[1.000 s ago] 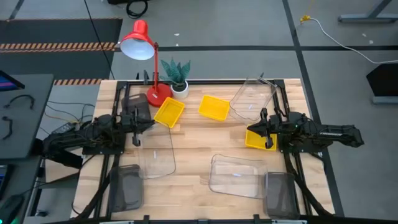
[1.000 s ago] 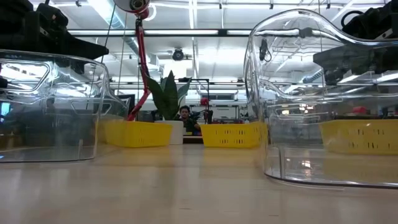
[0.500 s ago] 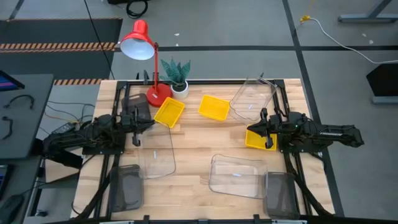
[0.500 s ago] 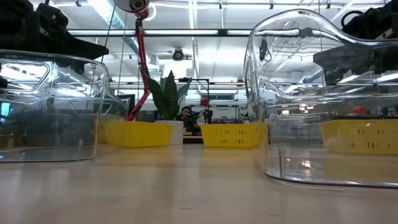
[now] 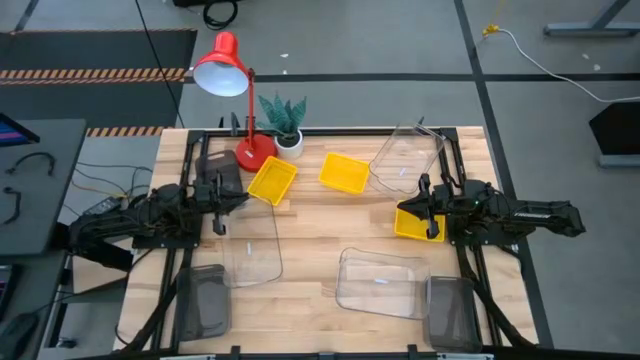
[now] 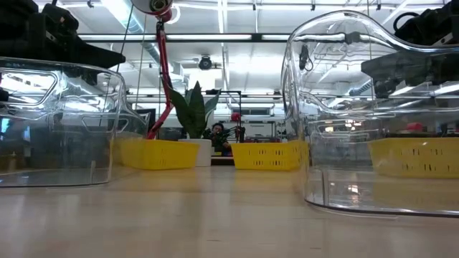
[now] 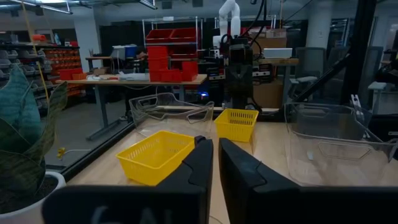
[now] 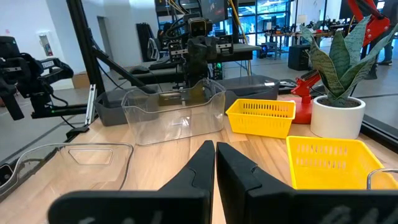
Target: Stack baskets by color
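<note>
Three yellow baskets rest on their bottoms on the table: one [image 5: 272,181] and another [image 5: 345,172] at the far middle, a third [image 5: 412,224] at the right. Clear baskets sit at the far right [image 5: 405,160], the left middle [image 5: 252,245] and the near middle [image 5: 380,283]. Smoky grey baskets lie at the near left [image 5: 203,302], near right [image 5: 450,310] and far left [image 5: 218,175]. My left gripper [image 5: 226,203] [image 7: 216,165] hovers level at the left side, shut and empty. My right gripper [image 5: 404,208] [image 8: 215,162] hovers level at the right side above the third yellow basket, shut and empty.
A red desk lamp [image 5: 225,65] and a plant in a white pot [image 5: 285,125] stand at the far left of the table. Dark frame rails run along both side edges. Bare wood shows in the table's middle [image 5: 320,230]. A person [image 6: 213,132] sits far behind the table.
</note>
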